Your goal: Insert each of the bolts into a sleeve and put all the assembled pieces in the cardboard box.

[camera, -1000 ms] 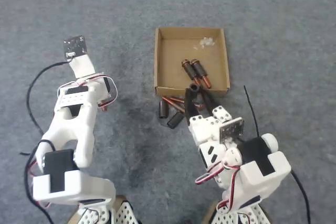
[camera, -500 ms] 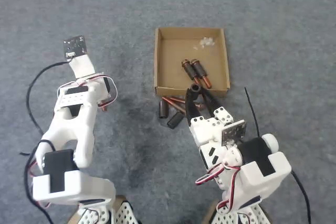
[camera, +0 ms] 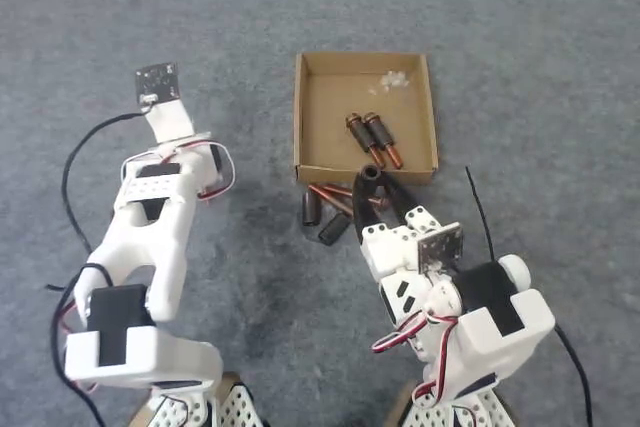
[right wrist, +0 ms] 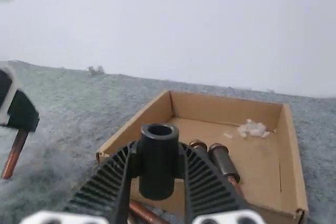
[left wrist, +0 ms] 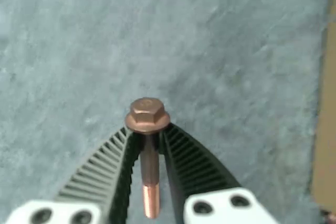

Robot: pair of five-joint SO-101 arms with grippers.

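Two assembled pieces (camera: 372, 139) already lie in the cardboard box (camera: 313, 117), just beyond the right gripper (right wrist: 157, 148), which is clamped on a black sleeve (right wrist: 156, 174) held upright with its bore open. The left gripper (left wrist: 148, 136) pinches a copper bolt (left wrist: 148, 118) by the shank, head past its fingertips. That pair is not yet joined. Just beside the right gripper lie two loose sleeves (camera: 311, 208) and, it seems, a couple of bolts (camera: 330, 193) — partly hidden — all left to do.

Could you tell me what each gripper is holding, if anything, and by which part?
The left gripper clamps a bolt by its shank, just under the head. The right gripper clamps a black sleeve by its sides.
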